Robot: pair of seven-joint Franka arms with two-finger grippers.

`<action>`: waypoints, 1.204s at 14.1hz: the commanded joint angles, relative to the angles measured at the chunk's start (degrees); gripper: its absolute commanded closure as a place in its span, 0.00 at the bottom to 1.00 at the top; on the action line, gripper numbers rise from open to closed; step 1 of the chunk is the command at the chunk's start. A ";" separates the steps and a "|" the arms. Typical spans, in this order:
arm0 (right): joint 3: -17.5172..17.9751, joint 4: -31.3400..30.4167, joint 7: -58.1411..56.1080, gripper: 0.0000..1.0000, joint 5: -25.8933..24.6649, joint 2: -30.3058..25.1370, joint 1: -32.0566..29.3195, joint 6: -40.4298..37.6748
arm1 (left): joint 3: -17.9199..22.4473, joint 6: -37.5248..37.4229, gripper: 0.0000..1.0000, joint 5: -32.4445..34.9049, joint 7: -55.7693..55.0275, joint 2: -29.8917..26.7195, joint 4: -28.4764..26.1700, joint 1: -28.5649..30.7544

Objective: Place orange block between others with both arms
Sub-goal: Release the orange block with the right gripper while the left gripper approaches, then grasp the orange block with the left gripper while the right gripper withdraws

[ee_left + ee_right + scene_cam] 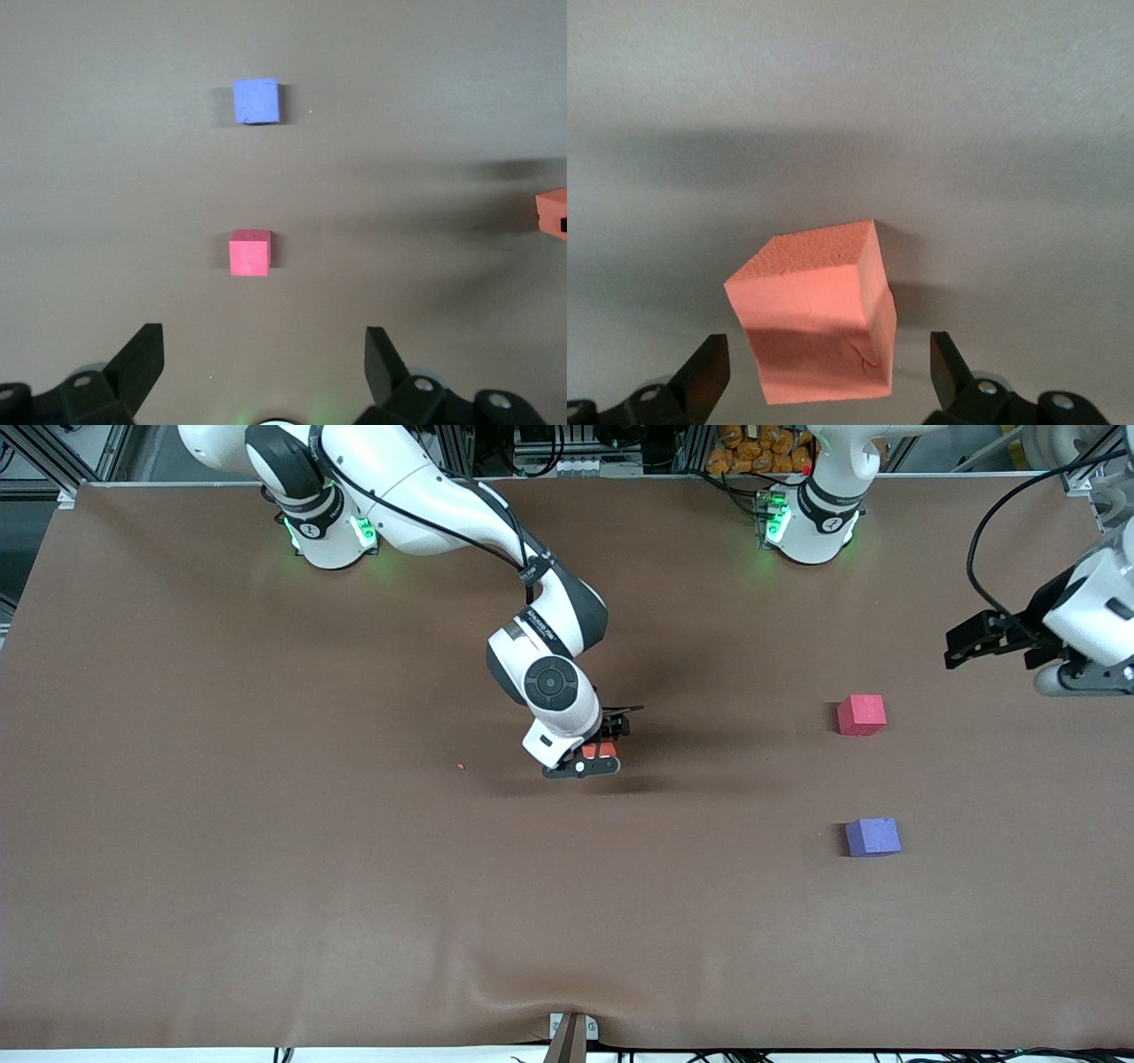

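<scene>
The orange block (600, 750) rests on the brown table near the middle; it also shows in the right wrist view (819, 310) and at the edge of the left wrist view (551, 212). My right gripper (598, 758) is low around it, open, with a gap between each finger (704, 372) and the block. The pinkish-red cube (861, 715) (250, 253) and the purple cube (873, 837) (256, 100) sit apart toward the left arm's end, the purple one nearer the front camera. My left gripper (966, 642) (263, 354) hangs open and empty over that end of the table.
A tiny orange crumb (461, 765) lies on the brown cloth (266, 868) toward the right arm's end from the orange block. The cloth puckers at the front edge by a clamp (571, 1032). Orange items (753, 452) are piled off the table near the left arm's base.
</scene>
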 commanded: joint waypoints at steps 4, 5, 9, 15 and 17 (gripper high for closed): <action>-3.70 0.59 -7.35 0.00 0.71 -6.74 -9.28 -11.33 | -0.55 2.74 0.00 0.56 -6.35 5.91 1.79 -6.62; -4.40 0.50 -9.12 0.00 0.45 -7.10 -10.87 -13.87 | -0.55 2.92 0.00 0.47 -8.99 7.05 2.58 -8.38; -12.99 -0.46 -15.62 0.00 -3.68 -7.46 -12.38 -15.48 | -0.82 3.10 0.00 -2.68 -20.05 10.66 2.76 -16.20; -25.75 -8.08 -33.72 0.00 -3.69 -14.72 -16.50 -21.72 | -0.64 10.99 0.00 -4.28 -44.48 24.79 11.09 -29.47; -28.12 -15.11 -36.64 0.00 -3.86 -20.70 -17.56 -20.24 | -0.29 16.43 0.00 -4.19 -51.17 29.11 12.43 -33.42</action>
